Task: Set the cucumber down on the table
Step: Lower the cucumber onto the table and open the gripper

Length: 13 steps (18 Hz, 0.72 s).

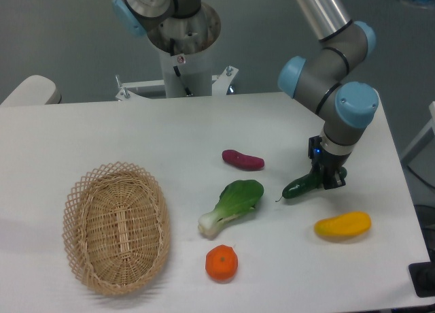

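Gripper (326,179) points down from bent arm, clamped on 1 cucumber (301,186) low over table (136,133); 1 basket (117,226).

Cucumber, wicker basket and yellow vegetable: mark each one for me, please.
cucumber (299,187), fixed camera, on its dark green free end left of the jaws.
wicker basket (75,190), fixed camera, on its upper left rim.
yellow vegetable (342,225), fixed camera, on its middle.

Fingers (327,179) clamp cucumber (301,186) over table (136,136).
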Motion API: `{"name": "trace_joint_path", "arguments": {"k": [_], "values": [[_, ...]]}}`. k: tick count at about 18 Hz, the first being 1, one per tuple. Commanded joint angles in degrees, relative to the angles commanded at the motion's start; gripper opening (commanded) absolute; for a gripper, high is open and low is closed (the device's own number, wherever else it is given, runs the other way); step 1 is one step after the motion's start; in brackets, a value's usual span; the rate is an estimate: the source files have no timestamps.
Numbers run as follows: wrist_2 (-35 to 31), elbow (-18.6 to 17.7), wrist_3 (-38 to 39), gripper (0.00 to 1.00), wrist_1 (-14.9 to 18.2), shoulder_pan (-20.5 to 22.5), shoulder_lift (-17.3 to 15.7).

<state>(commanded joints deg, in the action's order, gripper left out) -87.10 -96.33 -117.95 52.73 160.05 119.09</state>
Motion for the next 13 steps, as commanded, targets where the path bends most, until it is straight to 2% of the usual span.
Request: {"name": "trace_joint_path", "arguments": {"k": [1, 4, 9, 11, 13], "values": [[0.00, -0.09, 0.00, 0.49, 0.00, 0.00, 0.00], [0.26, 0.26, 0.44, 1.00, 0.09, -0.09, -0.35], [0.53, 1.93, 6.05, 1.00, 0.44, -1.05, -2.02], [0.35, 2.81, 10.70, 1.00, 0.44, -2.98, -3.07], [-0.09, 4.21, 18.59, 1.00, 0.53, -5.17, -3.60]]}}
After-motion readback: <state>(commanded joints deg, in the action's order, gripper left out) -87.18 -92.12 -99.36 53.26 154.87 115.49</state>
